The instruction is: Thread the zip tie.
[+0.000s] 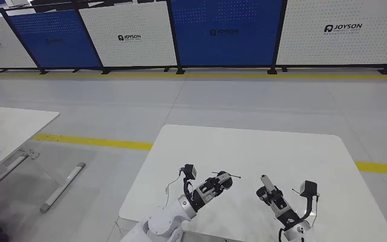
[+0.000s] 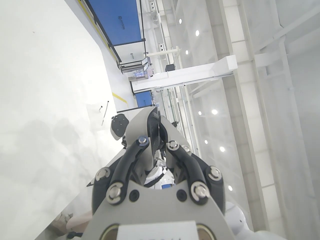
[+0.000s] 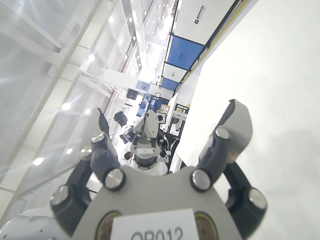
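A thin black zip tie (image 1: 233,176) is pinched crosswise in my left gripper (image 1: 224,179), its ends sticking out on both sides just above the white table (image 1: 242,145). In the left wrist view the gripper (image 2: 155,117) is shut, and the zip tie (image 2: 159,126) shows as a dark strip between the pads. My right gripper (image 1: 264,180) hovers a short way to the right, pointing at the left one. In the right wrist view it (image 3: 167,119) stands open with nothing between its fingers (image 3: 235,116); the left arm's gripper (image 3: 147,126) is framed in the gap, farther off.
Another thin black tie (image 2: 105,112) lies flat on the table beyond the left gripper. A second white table (image 1: 18,127) stands to the far left across bare floor. Blue and white partition panels (image 1: 224,30) close off the back.
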You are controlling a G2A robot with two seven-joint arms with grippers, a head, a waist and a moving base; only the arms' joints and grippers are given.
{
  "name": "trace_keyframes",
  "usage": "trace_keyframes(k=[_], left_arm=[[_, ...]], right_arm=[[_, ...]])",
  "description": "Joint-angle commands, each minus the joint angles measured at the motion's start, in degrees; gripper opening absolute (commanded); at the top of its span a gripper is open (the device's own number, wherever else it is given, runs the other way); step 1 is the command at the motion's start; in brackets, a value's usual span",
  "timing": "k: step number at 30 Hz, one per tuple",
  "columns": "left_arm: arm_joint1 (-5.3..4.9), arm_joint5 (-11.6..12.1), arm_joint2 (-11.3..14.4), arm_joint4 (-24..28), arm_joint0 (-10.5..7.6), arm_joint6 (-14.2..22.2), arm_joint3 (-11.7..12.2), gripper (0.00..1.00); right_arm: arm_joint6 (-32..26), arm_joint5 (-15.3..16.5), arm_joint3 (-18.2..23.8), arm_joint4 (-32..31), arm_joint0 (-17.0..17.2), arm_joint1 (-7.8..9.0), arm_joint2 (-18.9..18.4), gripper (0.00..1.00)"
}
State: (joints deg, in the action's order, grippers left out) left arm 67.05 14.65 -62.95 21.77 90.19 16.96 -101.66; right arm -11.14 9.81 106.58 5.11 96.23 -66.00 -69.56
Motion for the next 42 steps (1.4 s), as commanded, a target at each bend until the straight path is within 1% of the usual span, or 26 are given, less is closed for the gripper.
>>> trace_keyframes(k=[1,3,8,10,12,15,19,21,24,29,31,34,37,39,42], left_arm=[[0.01,-0.18,0.15,-0.09,0.13,-0.06,-0.42,0.0],[0.04,-0.19,0.49,-0.48,0.07,-0.03,-0.61,0.0],[0.16,0.91,1.06,-0.47,-0.19,0.2,-1.78,0.0],[0.18,0.73,1.38,-0.79,-0.46,0.6,-1.87,0.0],[0.25,-0.04,2.02,-1.65,-1.05,0.85,-1.4,0.0],[0.46,-0.5,2.93,-2.29,-1.82,-0.02,-0.75,0.0],[0.6,-0.12,2.48,-0.38,-2.09,-1.29,-1.12,0.0],[0.51,-0.73,2.17,-1.05,-2.15,-1.06,-1.08,0.0],[0.44,-2.61,2.28,-2.62,-2.41,-1.13,-0.17,0.0],[0.46,-6.08,3.42,-5.62,-2.86,-1.47,3.3,0.0],[0.53,-6.64,3.67,-5.34,-3.16,-1.39,4.23,0.0],[0.6,-6.66,3.83,-5.1,-3.51,-1.53,4.68,0.0],[0.63,-6.24,3.81,-5.92,-3.87,-2.14,3.35,0.0],[0.59,-5.99,3.8,-6.82,-3.71,-2.37,2.09,0.0],[0.53,-6.29,3.83,-7.41,-3.37,-2.49,1.04,0.0]], right_arm=[[0.0,0.0,0.0,0.0,0.0,0.0,0.0,1.0],[0.0,0.0,0.0,0.0,0.0,0.0,0.0,1.0],[0.0,0.0,0.0,0.0,0.0,0.0,0.0,1.0],[0.0,0.0,0.0,0.0,0.0,0.0,0.0,1.0],[0.0,0.0,0.0,0.0,0.0,0.0,0.0,1.0],[0.0,0.0,0.0,0.0,0.0,0.0,0.0,1.0],[0.0,0.0,0.0,0.0,0.0,0.0,0.0,1.0],[0.0,0.0,0.0,0.0,0.0,0.0,0.0,1.0],[0.0,0.0,0.0,0.0,0.0,0.0,0.0,1.0],[0.0,0.0,0.0,0.0,0.0,0.0,0.0,1.0],[0.0,0.0,0.0,0.0,0.0,0.0,0.0,1.0],[0.0,0.0,0.0,0.0,0.0,0.0,0.0,1.0],[0.0,0.0,0.0,0.0,0.0,0.0,0.0,1.0],[0.0,0.0,0.0,0.0,0.0,0.0,0.0,1.0],[0.0,0.0,0.0,0.0,0.0,0.0,0.0,1.0]])
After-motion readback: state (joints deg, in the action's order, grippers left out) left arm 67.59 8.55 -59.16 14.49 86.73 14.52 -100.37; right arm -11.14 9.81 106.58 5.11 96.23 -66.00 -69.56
